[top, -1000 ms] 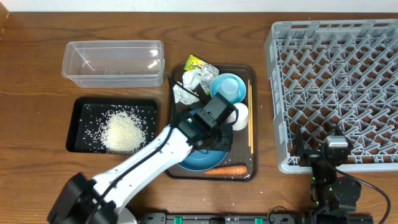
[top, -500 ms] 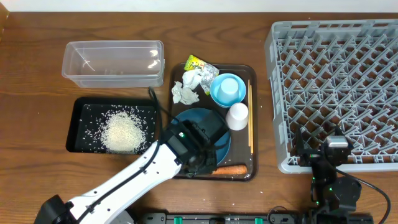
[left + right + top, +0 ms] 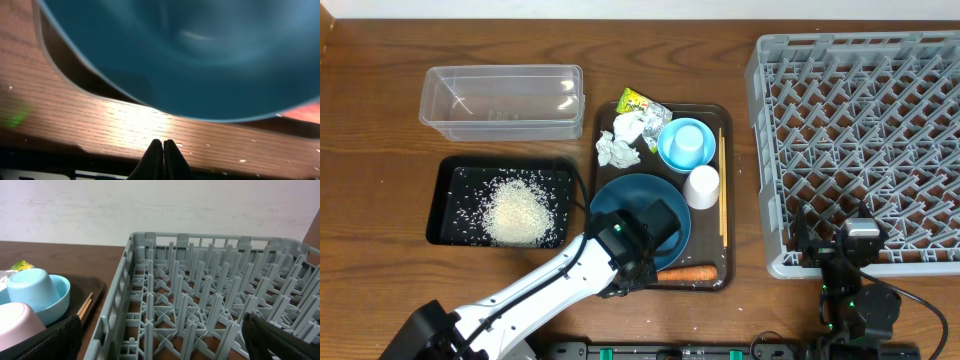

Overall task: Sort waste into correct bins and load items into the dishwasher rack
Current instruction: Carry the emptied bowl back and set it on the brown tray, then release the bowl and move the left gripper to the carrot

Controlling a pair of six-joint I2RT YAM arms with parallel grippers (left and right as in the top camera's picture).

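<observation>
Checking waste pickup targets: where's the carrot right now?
Overhead view: the carrot lies in the brown tray's front-right corner, just in front of the dark-blue bowl.

Table (image 3: 380, 140), tub (image 3: 500, 128), black tray (image 3: 434, 210), serving tray (image 3: 727, 230), rack (image 3: 860, 130)

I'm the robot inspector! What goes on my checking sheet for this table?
Surface: brown wooden table, few white specks.
Job's things: white rice grains in shallow black rectangular tray; clear plastic rectangular tub and large grey plastic rack look empty; big dark-blue bowl, small light-blue bowl, small white cup, thin wooden chopsticks, orange carrot, crumpled white tissues, yellow-green wrapper on dark brown serving tray.
Clutter: nothing seen.
Grippers: left gripper shut, empty, by the dark-blue bowl; right gripper open, facing the rack.
Cables: thin black cable near the rack's front corner.
Surroundings: white wall.
</observation>
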